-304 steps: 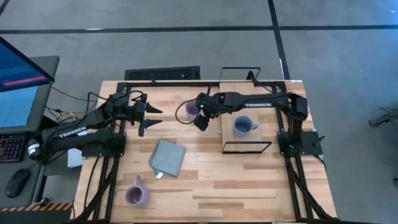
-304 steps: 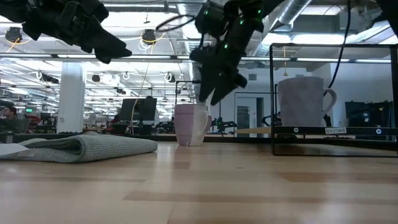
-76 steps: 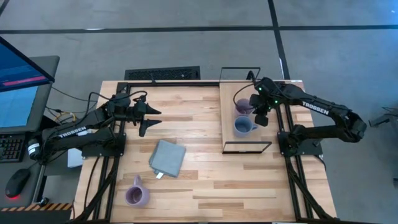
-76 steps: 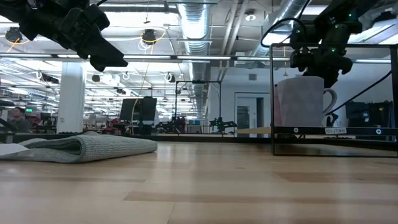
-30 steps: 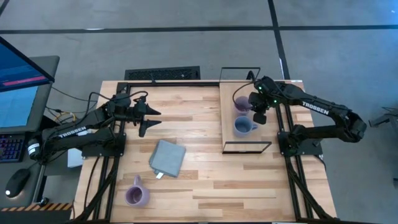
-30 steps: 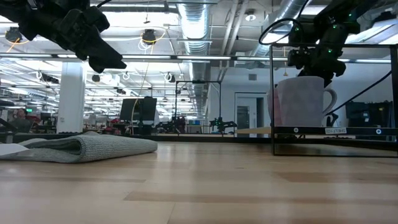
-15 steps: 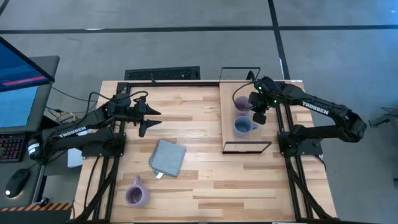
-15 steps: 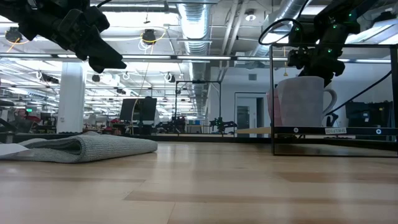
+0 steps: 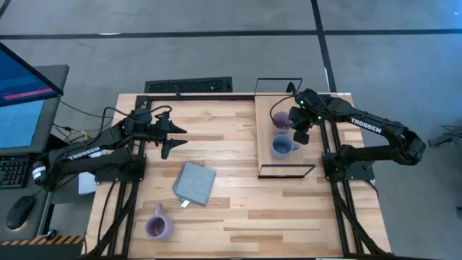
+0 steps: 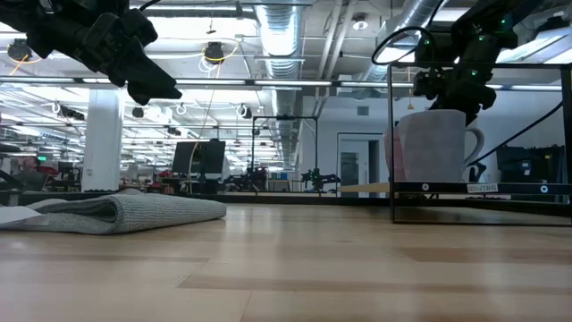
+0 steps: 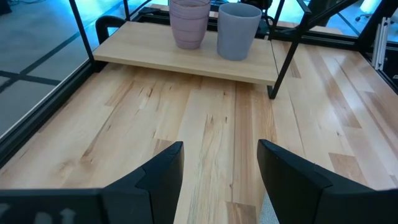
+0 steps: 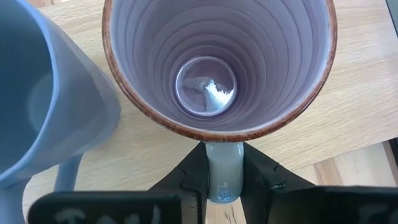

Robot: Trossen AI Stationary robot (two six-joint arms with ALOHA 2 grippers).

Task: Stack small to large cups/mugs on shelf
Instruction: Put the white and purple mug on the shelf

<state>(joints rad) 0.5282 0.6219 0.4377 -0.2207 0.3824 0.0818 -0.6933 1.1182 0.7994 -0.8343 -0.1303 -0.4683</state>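
A pale lavender mug [image 9: 281, 121] stands on the light wood shelf [image 9: 266, 160] at the table's far right, with a blue-grey mug [image 9: 281, 146] just nearer on the same board. My right gripper [image 9: 295, 126] is above the shelf, shut on the lavender mug. A second lavender mug [image 9: 157, 227] stands on the table near the front left. My left gripper [image 9: 175, 137] hovers open over the table's far left, holding nothing. In the left wrist view both shelf mugs [image 11: 188, 22] [image 11: 237, 30] stand upright side by side. My right gripper pinches the lavender mug's handle [image 12: 224, 163] between its two fingers, which come from above and point down. The handle faces the table's right side. The mug is upright, mouth up, and its base appears to rest on the shelf board.
A folded grey cloth [image 9: 195, 182] lies on the table left of centre. The shelf's thin black wire frame [image 10: 391, 143] rises around the board. A dark keyboard-like bar [image 9: 189, 85] sits at the table's far edge. Bare tabletop [image 9: 289, 217] stretches across the near right.
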